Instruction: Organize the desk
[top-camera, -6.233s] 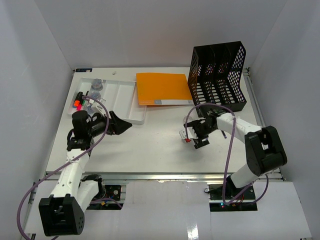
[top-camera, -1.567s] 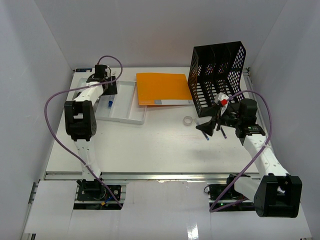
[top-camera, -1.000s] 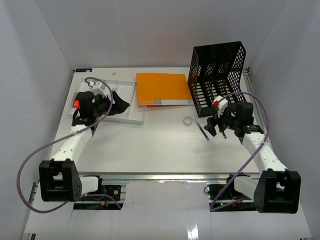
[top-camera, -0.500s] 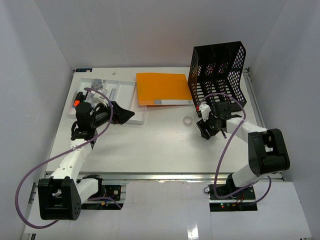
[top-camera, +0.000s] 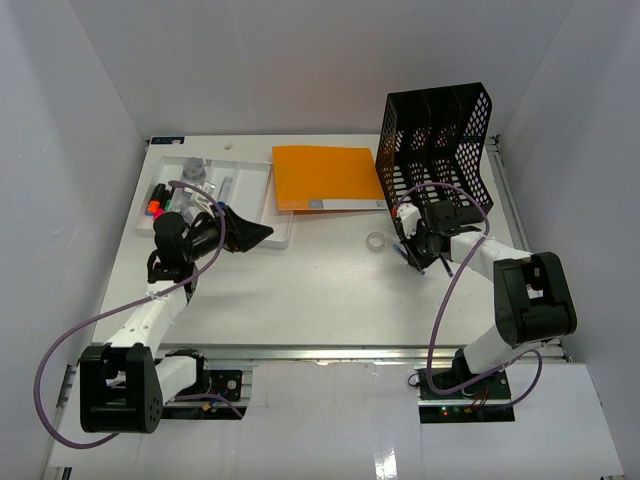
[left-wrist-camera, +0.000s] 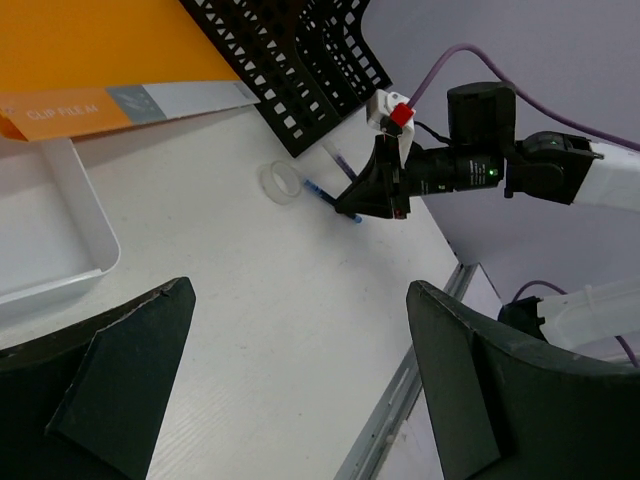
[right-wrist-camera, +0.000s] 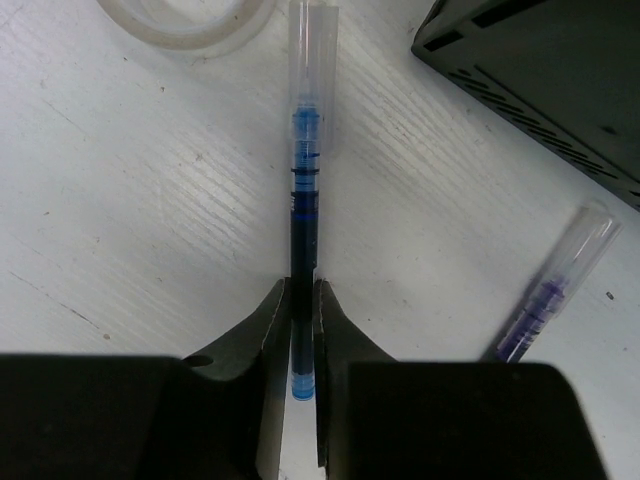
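The right gripper (right-wrist-camera: 300, 290) is clamping the slim blue clear-capped pen (right-wrist-camera: 303, 150), which is lying on the large white rectangular desk (right-wrist-camera: 120, 200) with its cap pointing straight up mid-frame; the left gripper (left-wrist-camera: 298, 300) is gaping wide.

The right claw (right-wrist-camera: 300, 300), wide apart a second ago, now pinches the blue pen (right-wrist-camera: 302, 190) beside the tape ring (right-wrist-camera: 185, 20); the left claw (top-camera: 250, 233) has drawn back to the tray's (top-camera: 262, 205) near edge.

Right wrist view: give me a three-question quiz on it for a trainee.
1. True or false: the right gripper is shut on the blue pen.
2. What lies beside the blue pen's far end? A) tape ring B) stapler C) mug
3. Fill in: the free pen on the desk is ___ in colour.
Key: 1 true; 2 A; 3 purple.
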